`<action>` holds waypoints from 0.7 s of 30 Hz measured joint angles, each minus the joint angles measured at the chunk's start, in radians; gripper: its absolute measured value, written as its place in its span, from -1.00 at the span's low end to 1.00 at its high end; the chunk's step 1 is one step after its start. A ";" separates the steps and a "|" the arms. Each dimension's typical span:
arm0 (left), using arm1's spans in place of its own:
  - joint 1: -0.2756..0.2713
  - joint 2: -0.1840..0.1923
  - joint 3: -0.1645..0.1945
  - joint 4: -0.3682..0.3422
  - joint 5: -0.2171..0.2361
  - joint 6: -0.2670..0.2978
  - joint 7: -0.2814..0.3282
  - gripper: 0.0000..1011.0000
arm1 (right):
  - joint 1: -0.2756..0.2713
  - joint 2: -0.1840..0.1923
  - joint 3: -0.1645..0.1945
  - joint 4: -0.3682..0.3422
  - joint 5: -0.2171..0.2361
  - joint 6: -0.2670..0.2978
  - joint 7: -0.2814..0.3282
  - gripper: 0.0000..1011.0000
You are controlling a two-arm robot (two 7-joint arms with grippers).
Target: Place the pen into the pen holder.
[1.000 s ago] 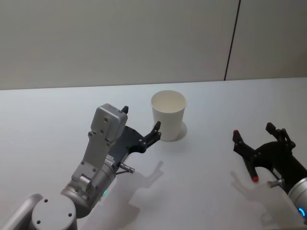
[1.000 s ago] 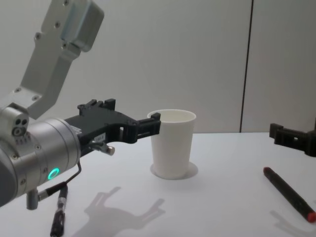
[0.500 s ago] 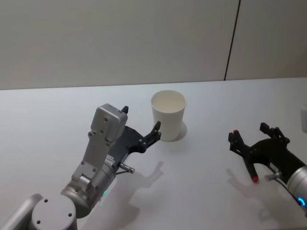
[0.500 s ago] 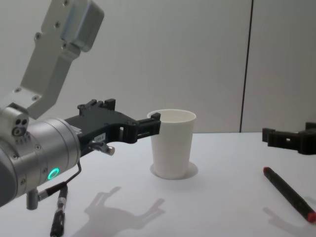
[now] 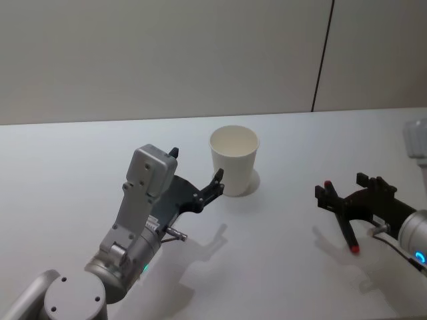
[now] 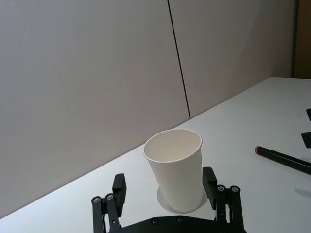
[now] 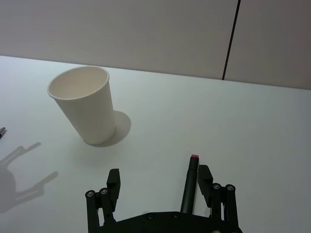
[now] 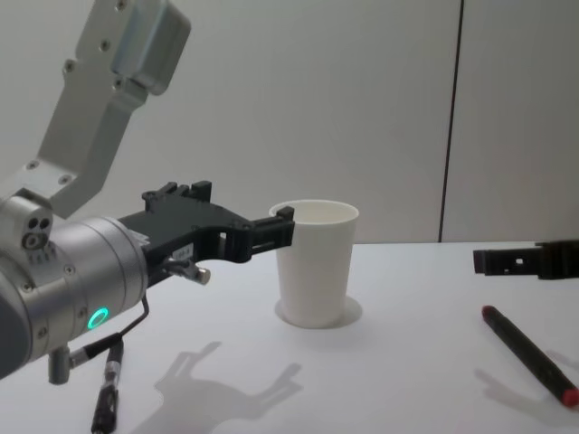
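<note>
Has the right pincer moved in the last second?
Yes. The right pincer shifted left toward the pen holder, open above the pen.

White table [image 8: 407, 384] w/ a paper cup [image 8: 314, 262] standing upright approx. mid-table & a black pen [image 8: 529, 354], red ends, lying flat well to its right

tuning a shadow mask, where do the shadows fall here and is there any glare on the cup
Head view: the left gripper and right gripper each throw a soft shadow on the table, nearer the robot; the pen holder casts a faint one to its right. Chest view: the pen holder looks evenly matte, no glare.
</note>
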 joint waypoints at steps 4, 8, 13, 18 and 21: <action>0.000 0.000 0.000 0.000 0.000 0.000 0.000 0.98 | 0.031 -0.007 0.001 0.015 -0.004 0.063 0.005 0.98; 0.000 0.000 0.000 0.000 0.000 0.000 0.000 0.98 | 0.064 -0.015 0.001 0.035 -0.011 0.124 0.005 0.98; 0.000 0.000 0.000 0.000 0.000 0.000 0.000 0.98 | 0.109 -0.028 0.001 0.068 -0.022 0.200 0.003 0.98; 0.000 0.000 0.000 0.000 0.000 0.000 0.000 0.98 | 0.148 -0.040 0.001 0.101 -0.032 0.264 0.001 0.98; 0.000 0.000 0.000 0.000 0.000 0.000 0.000 0.98 | 0.176 -0.048 0.001 0.128 -0.041 0.301 0.001 0.98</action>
